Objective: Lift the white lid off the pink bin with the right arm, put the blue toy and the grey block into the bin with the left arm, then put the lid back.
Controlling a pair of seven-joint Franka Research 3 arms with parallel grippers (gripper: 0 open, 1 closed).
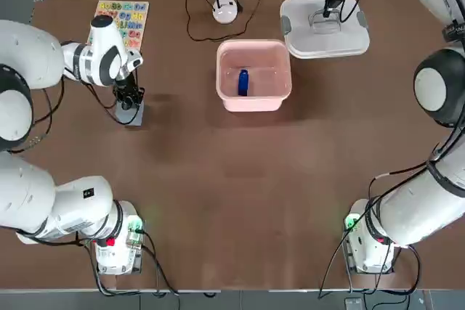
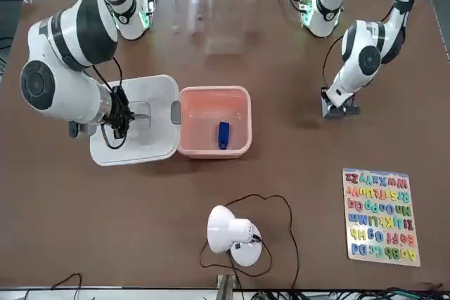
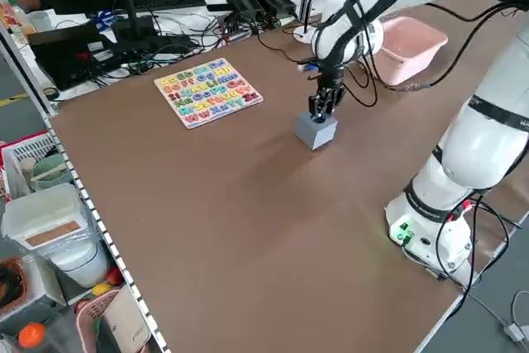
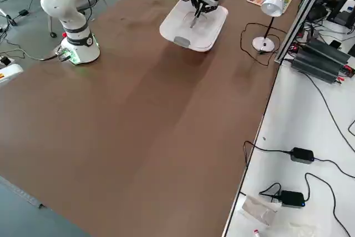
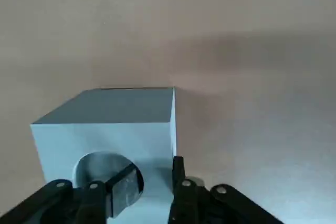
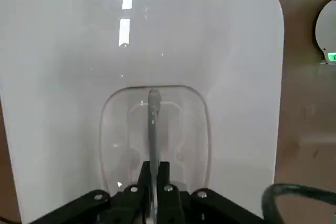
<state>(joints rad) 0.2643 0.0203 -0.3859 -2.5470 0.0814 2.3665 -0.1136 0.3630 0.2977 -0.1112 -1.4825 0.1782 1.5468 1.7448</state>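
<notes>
Left hand (image 5: 149, 192) clamped on small grey holed cube (image 5: 113, 129) for lifting; right hand (image 6: 153, 182) pinches white rounded-square plastic lid (image 6: 142, 51) handle, keeping pale pink plastic bin (image 1: 254, 103) open.

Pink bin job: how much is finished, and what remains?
Done: the white lid is held up beside the pink bin, right tool gripping its handle; the blue toy is inside. In hand: left tool shut on the grey block. Left: binning it, relidding.

Alphabet puzzle board (image 1: 123, 21) and white lamp (image 1: 225, 9) on table (image 1: 240, 179).
</notes>
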